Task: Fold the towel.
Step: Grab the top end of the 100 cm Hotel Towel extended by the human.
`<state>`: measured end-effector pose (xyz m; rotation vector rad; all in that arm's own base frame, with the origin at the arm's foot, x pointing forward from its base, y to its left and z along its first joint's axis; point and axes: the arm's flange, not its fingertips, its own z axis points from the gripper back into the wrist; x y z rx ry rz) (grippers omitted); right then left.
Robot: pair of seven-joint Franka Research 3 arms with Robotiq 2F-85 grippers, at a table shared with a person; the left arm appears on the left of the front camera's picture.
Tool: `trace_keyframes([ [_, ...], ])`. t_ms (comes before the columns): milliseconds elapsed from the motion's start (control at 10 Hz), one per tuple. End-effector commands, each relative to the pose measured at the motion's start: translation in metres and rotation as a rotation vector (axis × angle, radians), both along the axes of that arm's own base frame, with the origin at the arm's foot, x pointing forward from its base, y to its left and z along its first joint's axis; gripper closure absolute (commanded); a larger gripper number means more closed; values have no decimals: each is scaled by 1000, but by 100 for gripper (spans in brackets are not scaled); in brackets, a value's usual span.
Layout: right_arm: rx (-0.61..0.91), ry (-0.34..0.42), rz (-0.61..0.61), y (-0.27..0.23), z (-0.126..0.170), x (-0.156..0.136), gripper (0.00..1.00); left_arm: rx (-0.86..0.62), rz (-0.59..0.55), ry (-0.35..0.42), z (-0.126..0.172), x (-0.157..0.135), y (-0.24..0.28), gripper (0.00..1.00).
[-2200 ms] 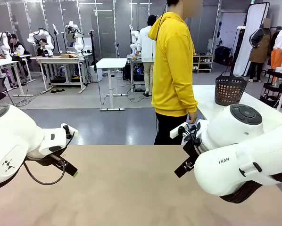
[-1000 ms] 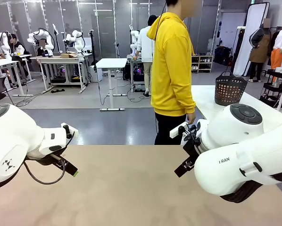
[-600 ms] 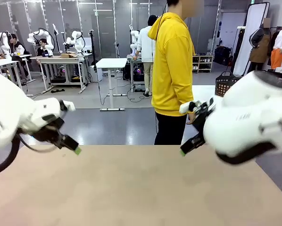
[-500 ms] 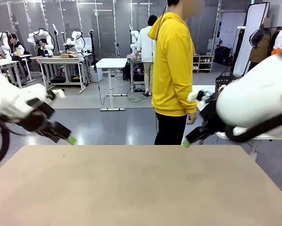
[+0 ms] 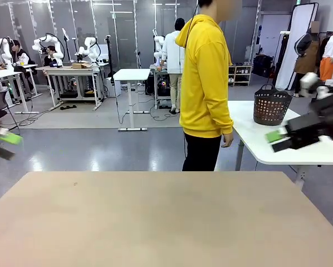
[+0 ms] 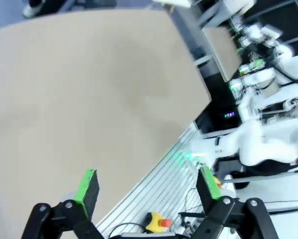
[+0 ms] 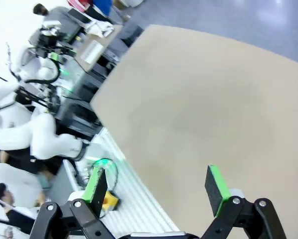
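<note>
The towel is out of view. The tan table lies bare in front of me. My left gripper is a blur at the far left edge of the front view, raised above and outside the table. In its wrist view the left gripper stands open with nothing between its green pads, high over the table's surface. My right gripper hangs at the far right, off the table's side. Seen from its wrist, the right gripper is open and holds nothing.
A person in a yellow hoodie stands at the far edge, arms down. Behind and to the right, a black basket sits on a white table. My arms' bases show past the near edge.
Both arms have swung up and outward from over the table's middle to the picture's left and right edges. The grippers stayed open. The person has barely moved.
</note>
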<state>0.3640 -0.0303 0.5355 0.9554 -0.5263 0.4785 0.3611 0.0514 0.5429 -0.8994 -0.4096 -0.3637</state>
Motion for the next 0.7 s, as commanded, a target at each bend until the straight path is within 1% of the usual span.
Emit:
trace_keyframes([
  [0,161,84,-33,-59,-19,-21,0,-203,43,-45,-7,-20,70,0],
  [100,231,123,-88,-88,-27,-34,0,-266,61,-47,-17,-37,99,0],
  [200,286,146,-121,-118,-38,-53,0,-321,119,-45,-31,-53,130,0],
  [300,316,151,-175,-140,-47,-67,0,-363,158,-50,-39,-66,150,0],
  [400,354,134,-250,-165,-56,-85,0,-409,241,-64,-46,-81,174,0],
  [500,381,117,-287,-181,-60,-100,0,-433,291,-86,-49,-94,191,0],
  [600,395,112,-317,-191,-64,-111,0,-430,327,-74,-52,-104,202,0],
])
